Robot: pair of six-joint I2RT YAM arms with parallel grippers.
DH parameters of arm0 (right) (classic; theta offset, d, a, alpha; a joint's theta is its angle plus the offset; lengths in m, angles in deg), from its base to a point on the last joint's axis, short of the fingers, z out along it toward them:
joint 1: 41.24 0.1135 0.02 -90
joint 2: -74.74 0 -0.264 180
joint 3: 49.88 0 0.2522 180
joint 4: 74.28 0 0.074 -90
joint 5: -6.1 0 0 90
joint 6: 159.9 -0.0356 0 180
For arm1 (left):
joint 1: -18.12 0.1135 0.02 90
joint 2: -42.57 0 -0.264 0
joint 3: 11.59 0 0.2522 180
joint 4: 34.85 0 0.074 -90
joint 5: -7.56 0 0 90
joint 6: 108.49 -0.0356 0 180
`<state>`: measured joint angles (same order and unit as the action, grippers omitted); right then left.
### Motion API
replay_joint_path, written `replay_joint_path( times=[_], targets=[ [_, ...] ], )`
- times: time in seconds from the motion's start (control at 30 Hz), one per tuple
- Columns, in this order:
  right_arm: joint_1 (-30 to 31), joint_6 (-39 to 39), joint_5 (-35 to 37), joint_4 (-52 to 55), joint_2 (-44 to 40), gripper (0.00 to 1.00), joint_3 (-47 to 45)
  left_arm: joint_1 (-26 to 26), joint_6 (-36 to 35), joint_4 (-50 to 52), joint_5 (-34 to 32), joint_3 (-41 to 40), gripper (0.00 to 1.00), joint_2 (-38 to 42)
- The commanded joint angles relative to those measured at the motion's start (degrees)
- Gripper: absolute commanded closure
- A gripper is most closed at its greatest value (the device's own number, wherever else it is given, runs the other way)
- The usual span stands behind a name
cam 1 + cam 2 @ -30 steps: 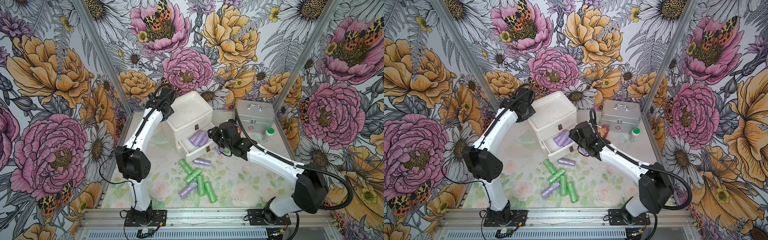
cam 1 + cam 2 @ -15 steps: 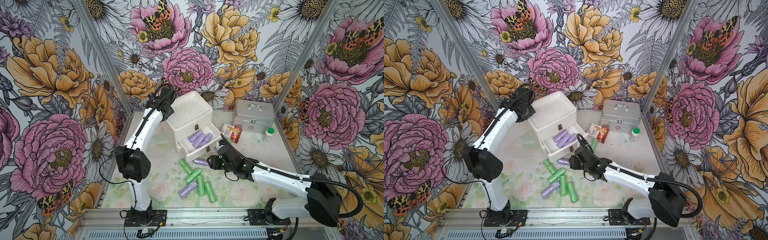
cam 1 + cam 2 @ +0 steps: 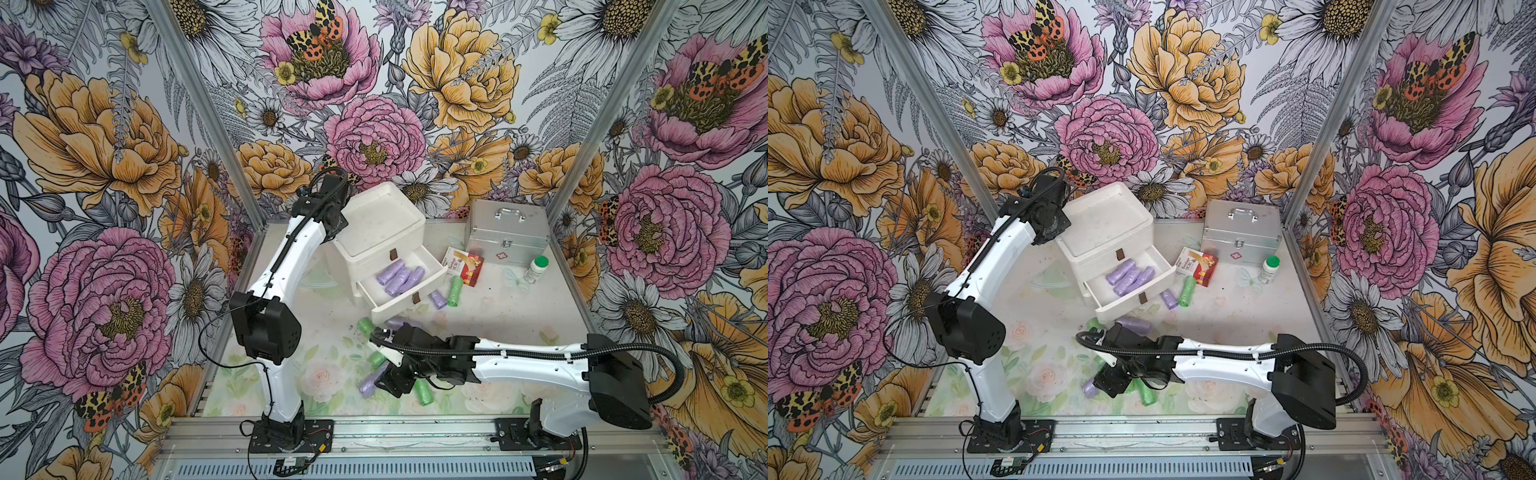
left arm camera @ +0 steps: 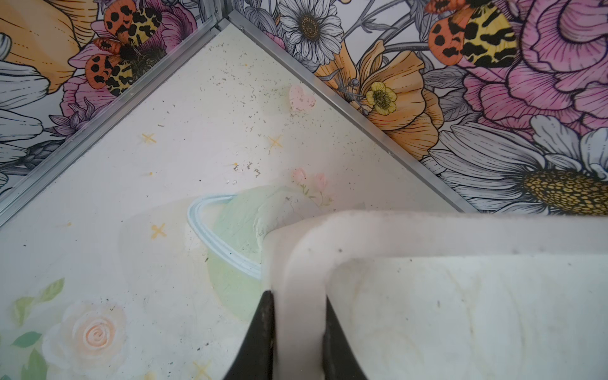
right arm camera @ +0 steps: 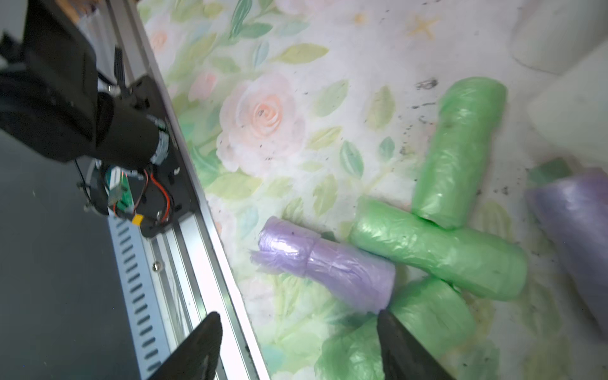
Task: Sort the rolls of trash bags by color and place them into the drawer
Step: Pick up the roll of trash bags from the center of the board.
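Fingers of right gripper (image 5: pixel 297 316) spread wide, nothing between them; poised low over the front pile of rolls. Just ahead, lilac roll (image 5: pixel 329 266) lying flat, long axis slanting toward the front rail (image 5: pixel 197 210), frayed loose end nearest that rail. Touching its other end, green roll (image 5: pixel 437 250) laid crosswise, with second green roll (image 5: pixel 457 151) butted against it at an angle. Third green roll (image 5: pixel 427 312) partly hidden behind one finger; far lilac roll (image 5: pixel 579 223) cut off at the picture edge. In both top views, most of this pile covered by the arm. Farther off, several drawer rolls (image 3: pixel 399 276), lilac, side by side in the pulled-out drawer (image 3: pixel 395 306), long axes along its front. Left gripper (image 4: pixel 298 294) clamped tight on the rim of the drawer unit (image 4: pixel 427 230).
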<state>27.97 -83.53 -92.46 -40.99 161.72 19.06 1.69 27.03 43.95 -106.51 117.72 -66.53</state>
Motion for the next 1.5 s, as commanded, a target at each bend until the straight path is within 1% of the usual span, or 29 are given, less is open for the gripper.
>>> replay_joint_path(
  times=[0.0, 0.1, 0.2, 0.37, 0.7, 0.9, 1.13, 1.23, 1.47],
  targets=[
    [0.64, 14.06, -1.28, 2.53, 1.07, 0.23, 2.35, -2.21, 6.33, 2.1, 21.09, -4.14, 1.0, -4.55],
    [0.69, 19.15, -0.37, 3.4, 2.16, 0.22, 3.14, -2.05, 6.36, 2.09, 21.13, -4.25, 1.0, -4.54],
    [0.69, 23.94, 0.03, 6.46, 4.83, 0.22, 6.05, -2.07, 6.43, 2.11, 21.16, -4.29, 1.0, -4.6],
    [0.84, 29.26, 0.34, 8.32, 8.66, 0.22, 9.69, -2.03, 6.31, 2.07, 21.19, -4.28, 1.0, -4.63],
    [0.84, 33.1, 2.01, 8.38, 14.74, 0.22, 11.42, -1.9, 6.21, 2.05, 21.14, -4.91, 1.0, -4.18],
    [0.84, 35.26, 5.11, 8.37, 18.53, 0.23, 12.73, -1.94, 6.25, 2.1, 21.06, -5.33, 1.0, -4.25],
    [0.01, 37.42, 7.06, 8.29, 21.94, 0.26, 15.83, -1.76, 6.16, 2.07, 20.96, -5.34, 1.0, -4.27],
    [-0.47, 37.72, 6.95, 8.4, 23.29, 0.32, 17.15, -1.68, 6.12, 2.03, 21.06, -5.46, 1.0, -4.26],
    [-1.94, 36.48, 4.59, 8.4, 23.86, 0.62, 17.42, -1.33, 5.99, 2.06, 21.09, -5.67, 1.0, -4.15]
  ],
)
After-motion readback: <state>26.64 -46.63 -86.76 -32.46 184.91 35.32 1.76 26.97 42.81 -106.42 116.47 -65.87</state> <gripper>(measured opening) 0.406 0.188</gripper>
